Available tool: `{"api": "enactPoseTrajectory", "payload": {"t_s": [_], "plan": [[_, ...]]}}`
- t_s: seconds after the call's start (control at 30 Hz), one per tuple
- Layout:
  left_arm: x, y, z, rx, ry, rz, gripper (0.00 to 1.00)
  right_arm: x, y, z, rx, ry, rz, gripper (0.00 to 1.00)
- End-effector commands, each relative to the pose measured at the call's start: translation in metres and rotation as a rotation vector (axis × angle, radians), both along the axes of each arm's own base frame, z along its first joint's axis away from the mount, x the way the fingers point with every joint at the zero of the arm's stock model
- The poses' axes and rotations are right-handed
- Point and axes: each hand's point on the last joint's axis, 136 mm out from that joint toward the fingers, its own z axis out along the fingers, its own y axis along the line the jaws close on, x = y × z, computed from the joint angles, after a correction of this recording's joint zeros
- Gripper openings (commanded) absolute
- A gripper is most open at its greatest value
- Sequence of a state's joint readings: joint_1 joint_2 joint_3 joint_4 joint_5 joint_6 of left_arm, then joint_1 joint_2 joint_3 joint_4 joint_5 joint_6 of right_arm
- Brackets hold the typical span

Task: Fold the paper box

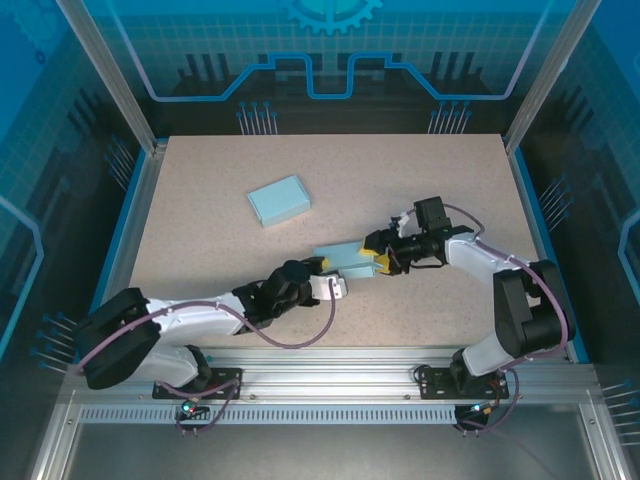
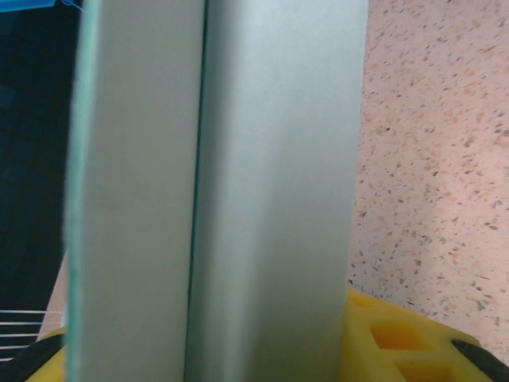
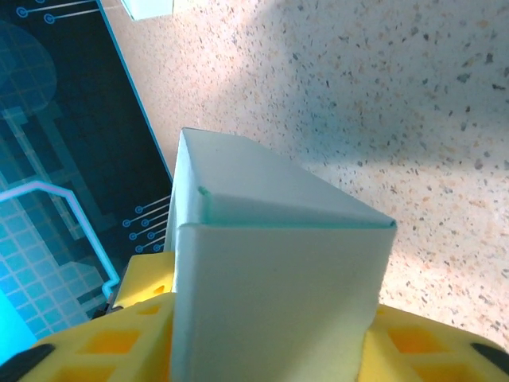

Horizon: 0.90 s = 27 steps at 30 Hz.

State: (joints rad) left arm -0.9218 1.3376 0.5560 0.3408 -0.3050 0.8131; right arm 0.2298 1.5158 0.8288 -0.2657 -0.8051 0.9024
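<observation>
A pale blue-green paper box [image 1: 345, 257] hangs low over the middle of the table between both arms. My left gripper [image 1: 328, 268] has it from the near left. In the left wrist view the box [image 2: 238, 199] runs upright between the yellow fingers [image 2: 390, 334], and the gripper [image 2: 215, 342] is shut on it. My right gripper [image 1: 380, 262] meets the box's right end. In the right wrist view a loose flap at the box's end sits between the yellow fingers [image 3: 135, 318], with no gap on either side of the gripper [image 3: 262, 334].
A second, folded light blue box [image 1: 279, 200] lies flat on the speckled table [image 1: 420, 180] at the back left; its corner [image 3: 147, 6] shows in the right wrist view. Metal rails and clear walls ring the table.
</observation>
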Motion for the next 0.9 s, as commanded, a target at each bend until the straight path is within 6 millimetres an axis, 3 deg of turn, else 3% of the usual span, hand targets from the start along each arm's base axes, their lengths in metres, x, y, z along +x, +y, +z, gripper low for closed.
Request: {"api": "enactPoseTrajectory", "payload": {"t_s": [0.0, 0.17, 0.37, 0.47, 0.63, 0.87], "plan": [[-0.005, 0.004, 0.019, -0.023, 0.112, 0.014, 0.34, -0.005, -0.016, 0.007, -0.033, -0.036, -0.005, 0.63], [-0.019, 0.013, 0.009, 0.026, 0.319, -0.009, 0.33, -0.001, -0.046, 0.017, -0.135, -0.125, -0.068, 0.75], [-0.024, 0.024, -0.007, 0.088, 0.55, -0.023, 0.37, -0.002, -0.085, 0.037, -0.335, -0.289, -0.128, 0.77], [-0.025, 0.021, -0.014, 0.117, 0.651, -0.07, 0.36, -0.009, -0.086, 0.055, -0.364, -0.39, -0.102, 0.77], [-0.008, 0.012, -0.024, 0.149, 0.719, -0.112, 0.37, -0.027, -0.076, 0.075, -0.404, -0.556, 0.011, 0.74], [0.014, 0.006, -0.043, 0.203, 0.791, -0.102, 0.57, -0.034, -0.064, 0.069, -0.503, -0.679, 0.118, 0.7]]}}
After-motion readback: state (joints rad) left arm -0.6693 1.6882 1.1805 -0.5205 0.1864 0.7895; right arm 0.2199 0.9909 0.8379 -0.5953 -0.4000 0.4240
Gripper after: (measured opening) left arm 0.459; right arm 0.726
